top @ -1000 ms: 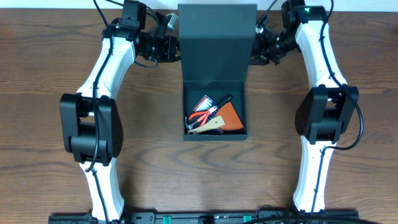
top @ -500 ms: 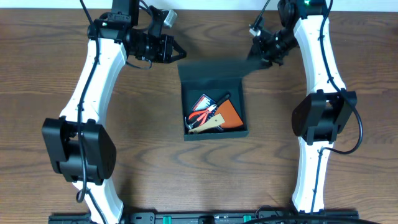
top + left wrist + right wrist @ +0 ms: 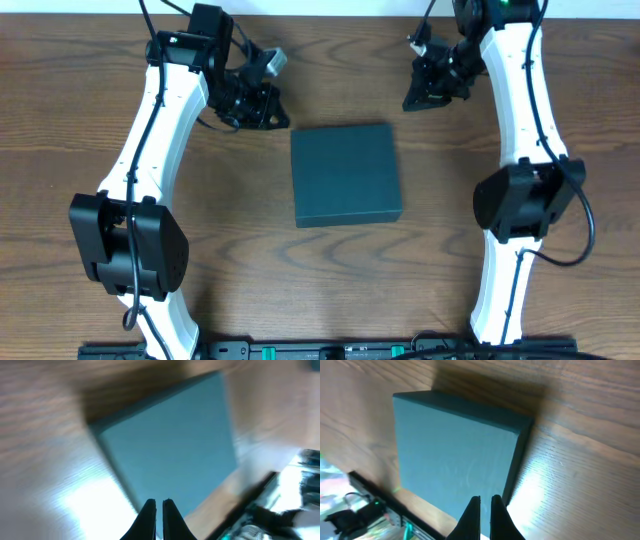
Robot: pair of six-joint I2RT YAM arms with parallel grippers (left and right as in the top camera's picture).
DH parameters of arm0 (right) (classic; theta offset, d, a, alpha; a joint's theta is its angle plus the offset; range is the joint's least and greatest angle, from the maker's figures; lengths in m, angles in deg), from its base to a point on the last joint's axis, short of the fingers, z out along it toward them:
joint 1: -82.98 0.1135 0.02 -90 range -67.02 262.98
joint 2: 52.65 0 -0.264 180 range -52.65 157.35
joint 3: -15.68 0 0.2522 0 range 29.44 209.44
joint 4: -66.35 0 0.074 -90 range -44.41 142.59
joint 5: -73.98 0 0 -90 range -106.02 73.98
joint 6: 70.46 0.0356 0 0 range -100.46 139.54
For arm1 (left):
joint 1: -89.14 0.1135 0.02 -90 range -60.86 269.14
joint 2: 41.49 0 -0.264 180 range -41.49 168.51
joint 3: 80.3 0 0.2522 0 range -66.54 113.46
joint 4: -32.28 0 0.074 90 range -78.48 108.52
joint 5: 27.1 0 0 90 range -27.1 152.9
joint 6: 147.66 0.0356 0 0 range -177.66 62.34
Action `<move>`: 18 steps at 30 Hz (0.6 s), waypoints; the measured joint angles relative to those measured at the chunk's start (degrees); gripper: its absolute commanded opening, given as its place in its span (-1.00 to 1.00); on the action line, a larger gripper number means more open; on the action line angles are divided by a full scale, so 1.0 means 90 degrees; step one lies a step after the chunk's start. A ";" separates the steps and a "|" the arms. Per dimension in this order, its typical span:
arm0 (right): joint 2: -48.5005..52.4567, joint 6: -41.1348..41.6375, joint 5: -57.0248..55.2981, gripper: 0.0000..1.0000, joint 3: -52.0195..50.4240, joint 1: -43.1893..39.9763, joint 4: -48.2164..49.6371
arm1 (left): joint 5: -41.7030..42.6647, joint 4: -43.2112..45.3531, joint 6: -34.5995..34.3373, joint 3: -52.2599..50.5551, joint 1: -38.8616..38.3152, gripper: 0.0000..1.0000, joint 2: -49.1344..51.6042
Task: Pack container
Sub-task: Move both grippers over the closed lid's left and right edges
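lid, upright a sec ago w/ contents showing, now lies shut; both arms have drawn back. box (image 3: 346,175) sits flat at mid worktop (image 3: 250,265), apart from both tools. left tool (image 3: 270,110) and right tool (image 3: 418,95): tips pressed together, holding nothing. handling (est.): stiff matte card, prob. light, corners crushable; take by opposite side walls, not the lid edge.

A brown wood-grain table (image 3: 80,120) fills the overhead view, its grain running side to side. A black rail (image 3: 330,350) with green marks lines its near edge. A pale strip (image 3: 340,4) beyond the far edge is perhaps a wall. Glare brightens the wood.
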 measured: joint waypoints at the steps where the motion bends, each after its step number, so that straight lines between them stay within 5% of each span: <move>1: -0.0114 0.0085 -0.0202 -0.97 0.0002 0.0100 -0.0002 | -0.0211 -0.0046 0.0002 0.0000 0.0000 -0.89 -0.0019; 12: -0.0726 0.1124 -0.2674 -0.98 0.0024 0.1557 0.0061 | -0.3036 -0.0223 -0.0202 0.0005 -0.0092 -0.89 -0.1460; 18: -0.0750 0.1596 -0.3422 -0.97 -0.0304 0.2076 0.0352 | -0.3769 -0.0226 -0.0391 0.0053 -0.0270 -0.89 -0.1770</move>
